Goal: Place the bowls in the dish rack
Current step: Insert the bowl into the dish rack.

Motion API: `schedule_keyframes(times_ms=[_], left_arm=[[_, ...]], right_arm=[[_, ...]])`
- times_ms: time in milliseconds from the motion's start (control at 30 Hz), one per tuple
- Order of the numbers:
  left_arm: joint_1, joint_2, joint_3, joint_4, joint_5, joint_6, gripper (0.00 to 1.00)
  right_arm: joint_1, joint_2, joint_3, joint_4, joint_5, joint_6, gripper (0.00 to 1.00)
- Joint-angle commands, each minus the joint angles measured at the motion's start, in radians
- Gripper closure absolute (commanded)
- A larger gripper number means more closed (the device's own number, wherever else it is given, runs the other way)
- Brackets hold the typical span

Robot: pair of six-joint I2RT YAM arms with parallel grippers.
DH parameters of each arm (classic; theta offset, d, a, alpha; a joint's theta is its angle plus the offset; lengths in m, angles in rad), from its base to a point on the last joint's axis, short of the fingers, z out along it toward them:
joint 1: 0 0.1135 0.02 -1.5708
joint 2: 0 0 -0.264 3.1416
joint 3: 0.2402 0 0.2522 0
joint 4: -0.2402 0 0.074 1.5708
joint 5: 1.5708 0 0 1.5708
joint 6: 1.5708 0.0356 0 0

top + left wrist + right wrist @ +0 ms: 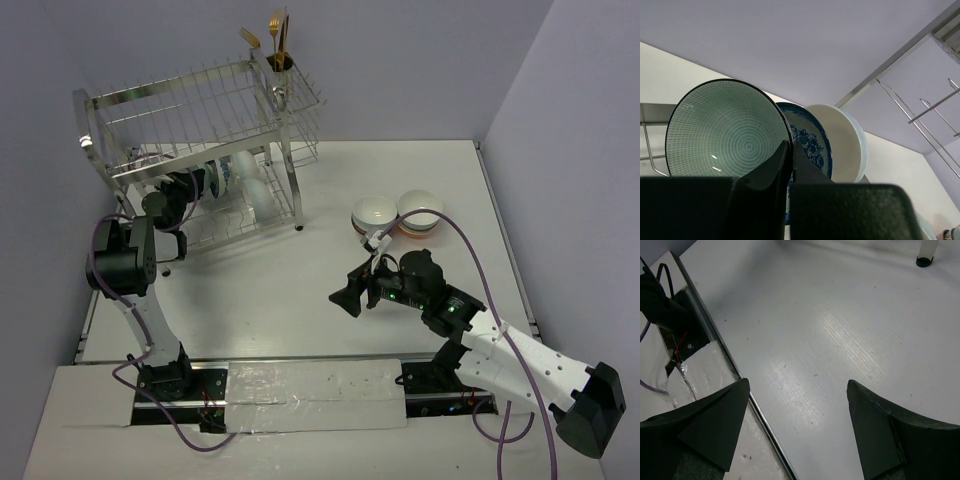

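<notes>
Spanning two tiers, dish rack (200, 150), right gripper (797, 385) spread wide over table (300, 300) right of rack, stacked bowls (398, 212) further right, left gripper (790, 147) pinching rim of teal bowl (725, 135) in rack's lower tier, blue-patterned bowl (810, 140) and white bowl (842, 145) upright just behind.

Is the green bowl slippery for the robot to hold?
Probably: the green bowl looks glazed and shiny, with little light glints. The left end effector pinches only its thin rim, so it may swing or slip. It looks like stiff ceramic, so it would likely chip if knocked against the blue-flowered bowl.
</notes>
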Motion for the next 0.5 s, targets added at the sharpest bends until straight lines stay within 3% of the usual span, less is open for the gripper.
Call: schedule_keyframes(times_ms=[0,467], left_arm=[[0.004,0.016,0.034,0.593,0.022,-0.026,1.00],[0.004,0.044,0.062,0.594,0.058,-0.056,1.00]], right_arm=[[0.009,0.005,0.014,0.045,-0.013,-0.014,0.14],[0.009,0.001,0.012,0.045,-0.026,-0.016,0.14]])
